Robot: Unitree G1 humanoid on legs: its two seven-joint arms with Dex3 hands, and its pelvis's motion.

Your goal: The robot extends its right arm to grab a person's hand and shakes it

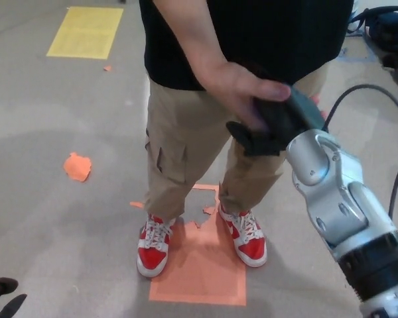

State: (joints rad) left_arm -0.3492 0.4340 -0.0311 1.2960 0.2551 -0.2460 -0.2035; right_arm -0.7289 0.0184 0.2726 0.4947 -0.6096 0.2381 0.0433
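Person stands on floor (40,218), both shoes (154,244) on floor patch (202,268). Person's hand (242,93) wraps over right hand (275,126), in front of person's hips. Second patch (86,31) far left behind; scrap (77,165) left of legs.

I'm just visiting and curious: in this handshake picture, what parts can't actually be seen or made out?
- Right hand, head view: its fingers are wrapped by the person's hand, so their grip is hidden.
- Left hand: only its dark fingertips show at the lower left corner, the rest is cut off.
- Person: cut off by the top edge above the black shirt.
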